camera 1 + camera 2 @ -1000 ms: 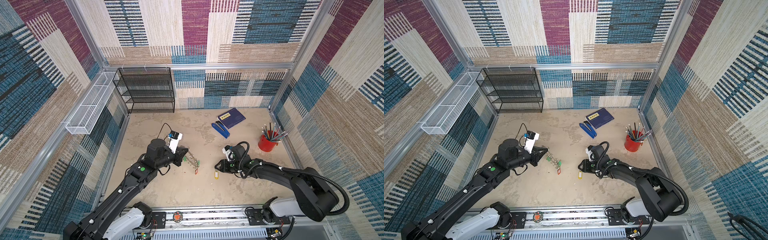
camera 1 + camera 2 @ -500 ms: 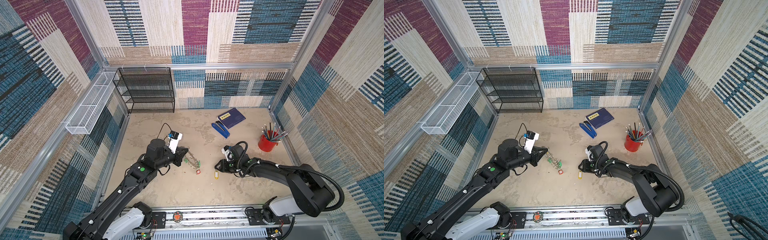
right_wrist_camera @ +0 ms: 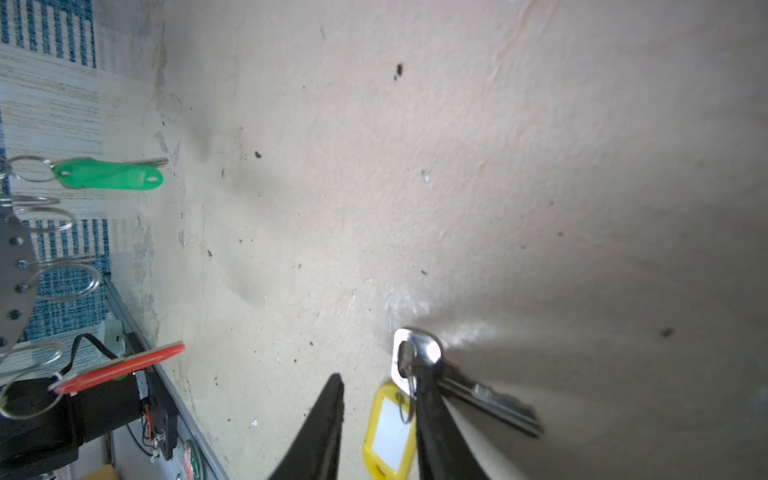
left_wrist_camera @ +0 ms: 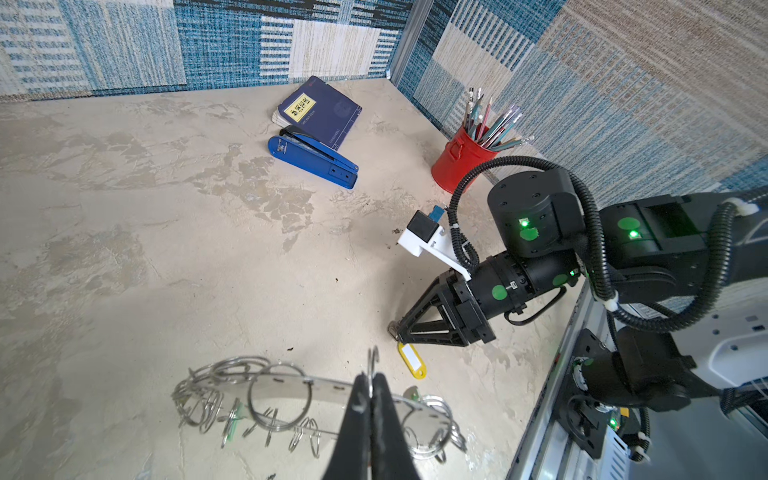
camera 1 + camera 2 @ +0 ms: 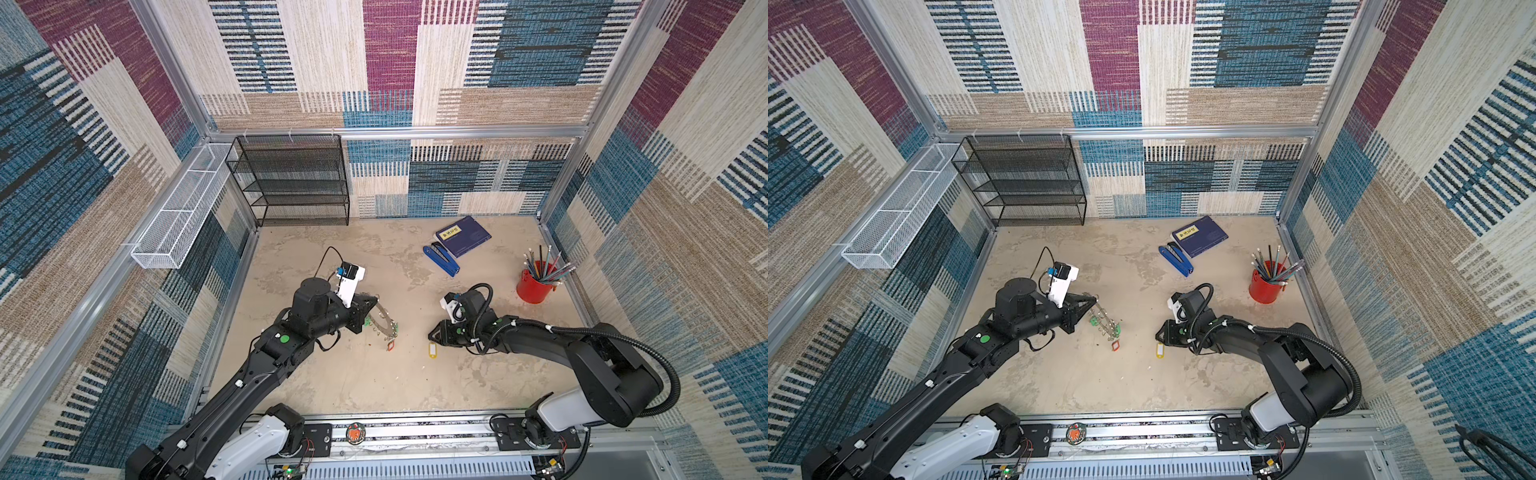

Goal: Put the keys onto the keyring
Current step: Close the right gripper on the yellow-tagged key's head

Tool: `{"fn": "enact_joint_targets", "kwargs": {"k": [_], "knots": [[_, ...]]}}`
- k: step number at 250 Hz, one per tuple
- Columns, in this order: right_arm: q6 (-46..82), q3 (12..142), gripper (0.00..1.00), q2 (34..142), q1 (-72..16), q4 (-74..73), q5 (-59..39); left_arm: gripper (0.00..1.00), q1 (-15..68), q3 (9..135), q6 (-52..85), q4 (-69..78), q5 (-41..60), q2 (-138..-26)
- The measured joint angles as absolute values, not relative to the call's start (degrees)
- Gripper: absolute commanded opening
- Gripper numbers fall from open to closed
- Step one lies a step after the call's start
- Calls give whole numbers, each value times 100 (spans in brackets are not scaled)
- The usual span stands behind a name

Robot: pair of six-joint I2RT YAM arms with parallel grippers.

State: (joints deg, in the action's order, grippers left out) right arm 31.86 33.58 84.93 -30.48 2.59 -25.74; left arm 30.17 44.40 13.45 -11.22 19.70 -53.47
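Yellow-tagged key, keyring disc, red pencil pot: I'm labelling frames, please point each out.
yellow-tagged key (image 3: 390,430), right wrist view, on the white label window.
keyring disc (image 4: 324,401), left wrist view, on the grey plate.
red pencil pot (image 5: 532,291), in a top view, on its side wall.

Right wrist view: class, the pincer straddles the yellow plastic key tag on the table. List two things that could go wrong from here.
1. The right pincer has only the yellow plastic tag between its open jaws; the silver metal key lies outside one finger, so it may swing when lifted.
2. The left pincer grips the flat grey metal keyring disc by its rim; pushing a key on could twist it loose.
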Motion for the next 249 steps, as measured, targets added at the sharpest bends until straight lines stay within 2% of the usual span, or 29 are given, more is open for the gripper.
{"fn": "enact_joint_targets", "kwargs": {"k": [86, 159, 249], "knots": [[3175, 3470, 18, 8678, -3063, 314, -2495, 0, 3017, 4440, 1350, -1092, 1988, -5347], [3142, 3498, 0, 8707, -3063, 399, -2429, 0, 3017, 4440, 1352, -1090, 1992, -5347], [3142, 3448, 0, 8499, -3065, 209, -2392, 0, 3017, 4438, 1352, -1087, 2010, -5347]]}}
